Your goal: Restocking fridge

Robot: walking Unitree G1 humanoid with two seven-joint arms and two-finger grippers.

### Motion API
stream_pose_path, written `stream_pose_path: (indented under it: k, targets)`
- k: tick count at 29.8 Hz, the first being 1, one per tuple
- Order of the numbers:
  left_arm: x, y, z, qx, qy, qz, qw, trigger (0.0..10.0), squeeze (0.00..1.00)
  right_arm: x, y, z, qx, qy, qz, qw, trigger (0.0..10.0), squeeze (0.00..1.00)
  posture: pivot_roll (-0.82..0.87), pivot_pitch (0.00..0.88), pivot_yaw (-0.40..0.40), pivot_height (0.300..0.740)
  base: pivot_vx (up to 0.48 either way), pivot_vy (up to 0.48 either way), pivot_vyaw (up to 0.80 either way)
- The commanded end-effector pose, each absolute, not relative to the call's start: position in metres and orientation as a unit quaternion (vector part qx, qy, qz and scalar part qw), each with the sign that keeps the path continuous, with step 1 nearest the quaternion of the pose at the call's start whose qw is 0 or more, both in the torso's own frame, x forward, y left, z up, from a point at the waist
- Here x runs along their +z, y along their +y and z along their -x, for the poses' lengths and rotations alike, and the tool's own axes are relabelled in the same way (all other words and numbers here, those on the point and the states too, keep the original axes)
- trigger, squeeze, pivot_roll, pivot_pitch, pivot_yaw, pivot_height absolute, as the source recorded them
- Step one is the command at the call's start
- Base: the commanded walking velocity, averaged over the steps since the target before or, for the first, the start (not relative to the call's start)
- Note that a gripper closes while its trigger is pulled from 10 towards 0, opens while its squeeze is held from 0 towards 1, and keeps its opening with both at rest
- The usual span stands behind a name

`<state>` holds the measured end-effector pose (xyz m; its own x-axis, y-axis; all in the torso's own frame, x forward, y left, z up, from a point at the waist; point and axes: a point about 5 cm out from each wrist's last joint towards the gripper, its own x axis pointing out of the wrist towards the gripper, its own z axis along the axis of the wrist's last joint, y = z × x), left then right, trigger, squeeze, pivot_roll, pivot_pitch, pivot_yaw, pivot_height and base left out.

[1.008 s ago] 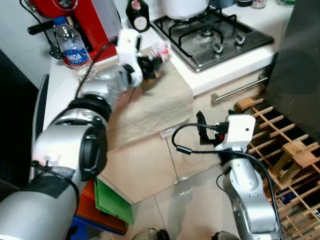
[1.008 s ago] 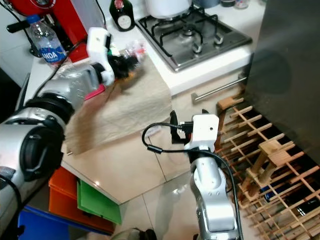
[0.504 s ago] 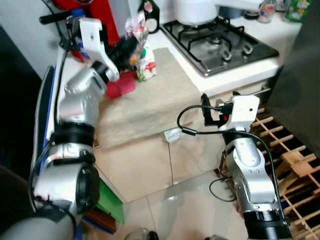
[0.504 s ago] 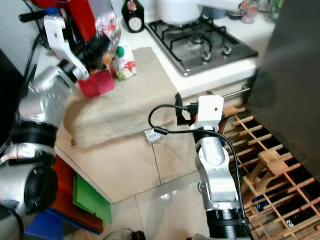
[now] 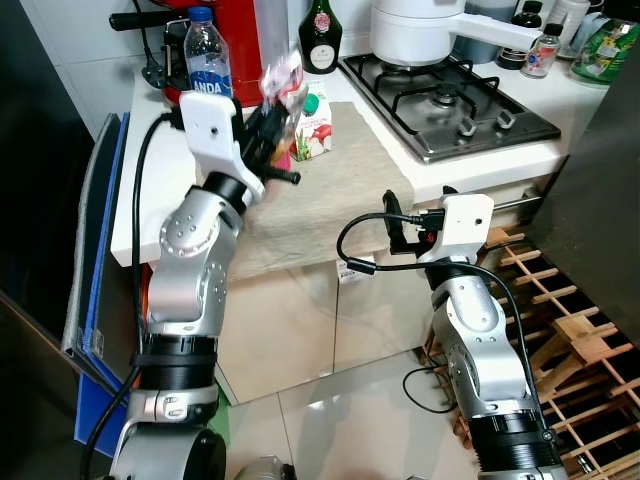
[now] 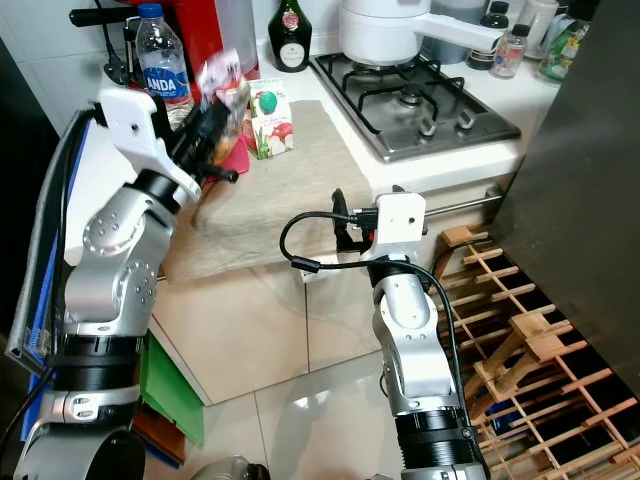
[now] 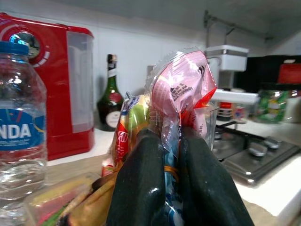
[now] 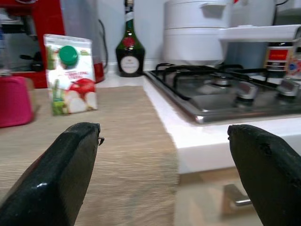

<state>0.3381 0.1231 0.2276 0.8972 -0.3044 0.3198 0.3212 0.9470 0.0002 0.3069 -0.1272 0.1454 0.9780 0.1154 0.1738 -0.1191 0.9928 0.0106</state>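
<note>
The left claw (image 7: 171, 174) is clenched on one pink plastic packet (image 7: 181, 87) above the worktop (image 5: 150, 170). One juice carton (image 5: 314, 125) and one water bottle (image 5: 207, 60) stand there; the right claw (image 8: 162, 155) is released.

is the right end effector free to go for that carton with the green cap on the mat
Probably yes. The right end effector is open, holds nothing, and faces the carton across bare mat; it sits a little above counter height, so it need not rise first.

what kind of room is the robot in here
Most likely a home kitchen: a gas hob set into a white counter, a red coffee machine beside a water bottle, and a wooden wine rack on the floor.
</note>
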Motion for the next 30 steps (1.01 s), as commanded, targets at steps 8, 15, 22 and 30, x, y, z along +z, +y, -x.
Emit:
stream_pose_path:
  k: [8, 15, 22, 30]
  targets:
    - [0.222, 0.119, -0.341, -0.146, -0.150, 0.009, 0.978, 10.0, 0.00, 0.146, -0.127, -0.310, 0.065, -0.090, -0.010, 0.994, 10.0, 0.00, -0.01, 0.000, 0.055, 0.740, -0.473, 0.000, 0.00]
    - [0.217, 0.118, -0.343, -0.143, -0.142, 0.006, 0.980, 10.0, 0.00, 0.142, -0.125, -0.311, 0.073, -0.085, -0.006, 0.994, 10.0, 0.00, -0.01, 0.000, 0.062, 0.740, -0.477, 0.000, 0.00]
    - [0.208, 0.122, -0.343, -0.137, -0.125, 0.005, 0.983, 10.0, 0.00, 0.139, -0.122, -0.310, 0.076, -0.082, -0.010, 0.994, 10.0, 0.00, -0.01, 0.000, 0.071, 0.740, -0.475, 0.000, 0.00]
    - [0.178, 0.134, -0.336, -0.109, -0.071, 0.001, 0.991, 10.0, 0.00, 0.133, -0.120, -0.306, 0.083, -0.073, -0.006, 0.994, 10.0, 0.00, -0.01, 0.000, 0.080, 0.740, -0.159, 0.000, 0.00]
